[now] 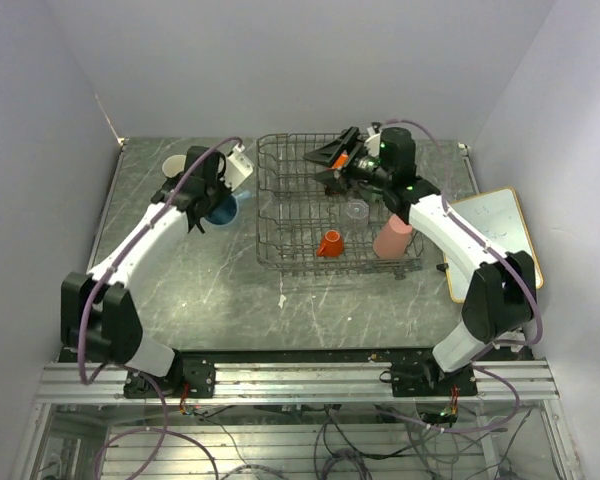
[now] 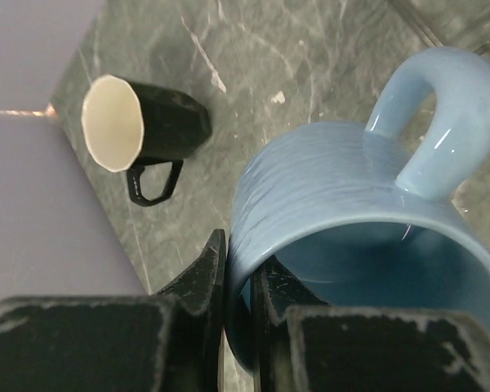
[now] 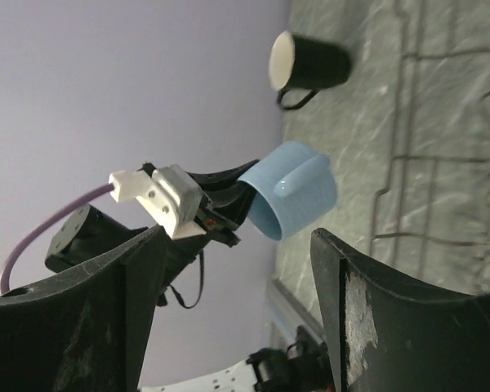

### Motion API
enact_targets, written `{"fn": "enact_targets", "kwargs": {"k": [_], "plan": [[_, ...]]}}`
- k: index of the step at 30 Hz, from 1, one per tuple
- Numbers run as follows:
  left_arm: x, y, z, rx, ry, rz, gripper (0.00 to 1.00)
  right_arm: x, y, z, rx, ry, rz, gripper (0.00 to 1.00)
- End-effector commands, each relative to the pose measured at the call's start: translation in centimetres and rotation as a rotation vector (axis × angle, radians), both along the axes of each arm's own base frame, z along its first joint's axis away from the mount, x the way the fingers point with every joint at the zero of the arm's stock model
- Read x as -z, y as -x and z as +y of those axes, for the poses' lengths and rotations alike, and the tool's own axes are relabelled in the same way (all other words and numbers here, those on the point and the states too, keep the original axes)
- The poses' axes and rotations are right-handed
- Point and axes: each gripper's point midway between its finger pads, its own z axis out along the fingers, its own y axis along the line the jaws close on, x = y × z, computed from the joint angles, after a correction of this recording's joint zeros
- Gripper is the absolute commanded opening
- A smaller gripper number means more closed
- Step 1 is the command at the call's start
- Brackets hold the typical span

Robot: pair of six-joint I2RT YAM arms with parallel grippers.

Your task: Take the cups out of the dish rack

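Over grey marbled tabletop (image 1: 210, 285), left tool (image 2: 238, 263) pinches light blue mug (image 2: 327, 188); right tool (image 3: 238, 237) seemingly spread.

High above the grey marbled table (image 1: 180, 290), the left gripper (image 1: 212, 200) held a light blue mug (image 1: 223, 210) by the rim in the upper left of the frame, just left of the wire dish rack (image 1: 261, 200), with a black mug (image 1: 173, 165) with a pale inside farther left near the corner. The right gripper (image 1: 318, 167) hung over the rack's upper middle, fingers spread apart. In the rack's lower part were a tiny orange cup (image 1: 330, 244), a clear glass (image 1: 356, 210) and, at the right wall, a pink tumbler (image 1: 392, 238); a wood-framed white board (image 1: 495, 235) lay at the right edge.
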Motion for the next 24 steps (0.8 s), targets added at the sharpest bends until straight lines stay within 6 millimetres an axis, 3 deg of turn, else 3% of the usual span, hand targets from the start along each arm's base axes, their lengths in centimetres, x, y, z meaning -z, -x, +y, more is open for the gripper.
{"fn": "enact_targets", "kwargs": {"k": [1, 9, 16, 24], "plan": [[-2.3, -2.6, 0.3, -0.078, 0.063, -0.003, 0.07, 1.0, -0.8, -4.1, 0.093, 0.125, -0.043, 0.71], [0.1, -7.8, 0.7, -0.143, 0.138, 0.092, 0.07, 1.4, -1.9, -8.4, 0.175, 0.207, -0.065, 0.72], [4.4, -11.1, 1.7, -0.216, 0.158, 0.195, 0.07, 2.3, -2.0, -9.9, 0.200, 0.218, -0.056, 0.72], [6.5, -13.3, 2.5, -0.285, 0.266, 0.258, 0.07, 3.2, -3.4, -11.1, 0.229, 0.314, -0.085, 0.73]]}}
